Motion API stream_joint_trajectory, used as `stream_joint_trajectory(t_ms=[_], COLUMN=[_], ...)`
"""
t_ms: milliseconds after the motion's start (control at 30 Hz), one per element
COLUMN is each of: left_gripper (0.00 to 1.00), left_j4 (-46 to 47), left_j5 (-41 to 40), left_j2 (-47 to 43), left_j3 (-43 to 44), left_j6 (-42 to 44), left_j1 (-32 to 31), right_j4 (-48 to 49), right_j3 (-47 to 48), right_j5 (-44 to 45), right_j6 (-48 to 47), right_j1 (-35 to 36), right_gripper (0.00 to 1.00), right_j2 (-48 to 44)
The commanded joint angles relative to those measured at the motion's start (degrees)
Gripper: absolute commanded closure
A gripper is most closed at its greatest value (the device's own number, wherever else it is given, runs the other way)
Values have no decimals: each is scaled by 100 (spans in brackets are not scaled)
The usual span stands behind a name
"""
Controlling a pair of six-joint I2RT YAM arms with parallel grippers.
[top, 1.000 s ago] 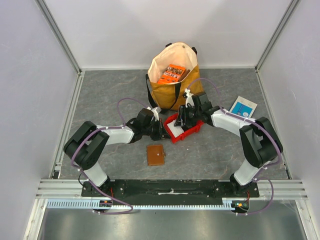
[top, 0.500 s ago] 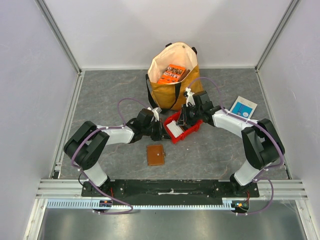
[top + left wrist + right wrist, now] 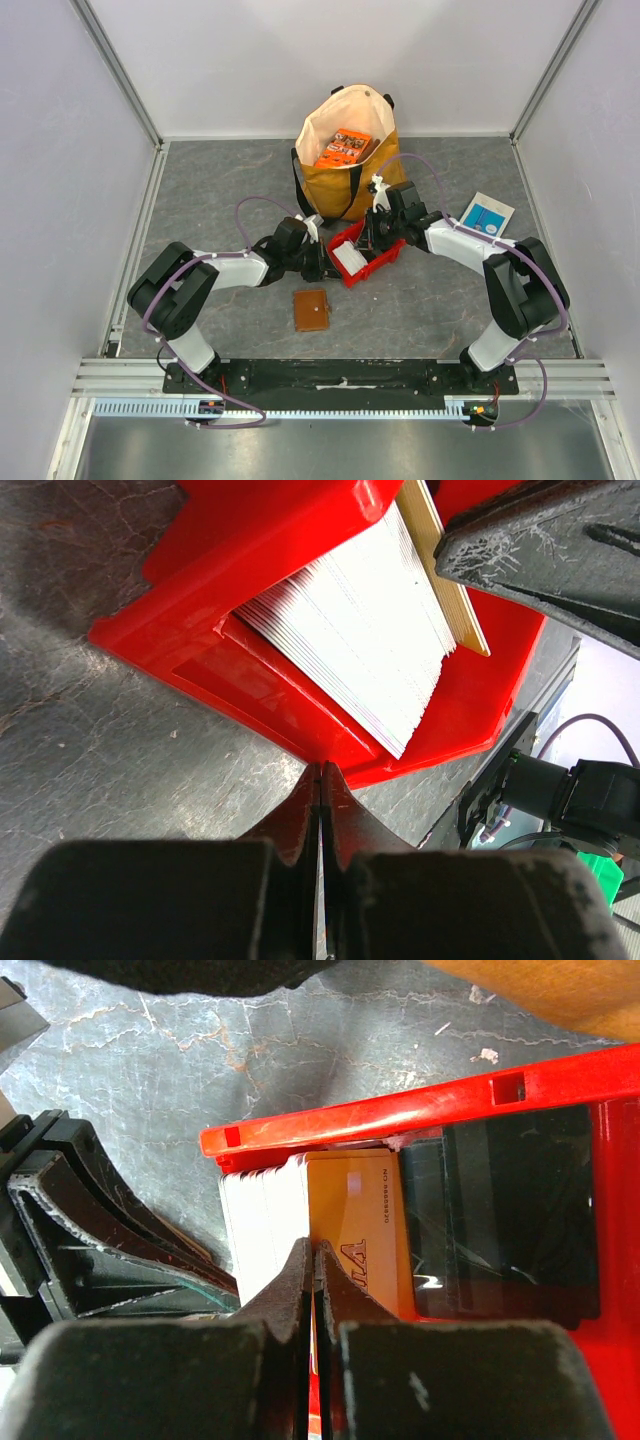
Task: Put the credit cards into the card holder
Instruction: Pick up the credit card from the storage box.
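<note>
The credit cards stand as a tight, slanted stack of white edges inside the red bin, near the middle of the grey desk; an orange-tan card with printed letters closes the stack on one side. Beside it in the bin lies a dark glossy sheet; I cannot tell what it is.

The card holder lies flat and folded on the desk, near the bin on the side of the arm bases, apart from both arms.

The left gripper is low at the bin's outer side; its jaws are pressed together with only a thin line between them, and their tips touch the bin's rim. Whether they pinch that rim I cannot tell.

The right gripper points down into the bin from the other side; its jaws are closed to a narrow slit, and the tips sit just where the white cards meet the orange-tan card. Whether a card edge is nipped between them is not visible.

Behind the bin stands a yellow cloth bag with an orange packet inside; to the right, well apart, a blue-and-white box lies on the desk.
</note>
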Motion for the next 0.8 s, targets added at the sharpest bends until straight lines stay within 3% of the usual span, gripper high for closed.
stream_joint_trajectory(t_ms=[0,500,767], left_gripper=[98,98,98], left_j4=[-1,-45,-45], left_j5=[30,30,38], left_j2=[111,111,129], left_j3=[125,107,125], left_j6=[225,260,260], left_j1=[-14,-14,-15], right_j4=[-118,-241,-565], right_j3=[71,132,290], right_j5=[177,705,1074], right_j6=[-8,-166,-368], right_j1=[11,-33,-25], right_gripper=[100,100,94], right_j2=[-93,135,257])
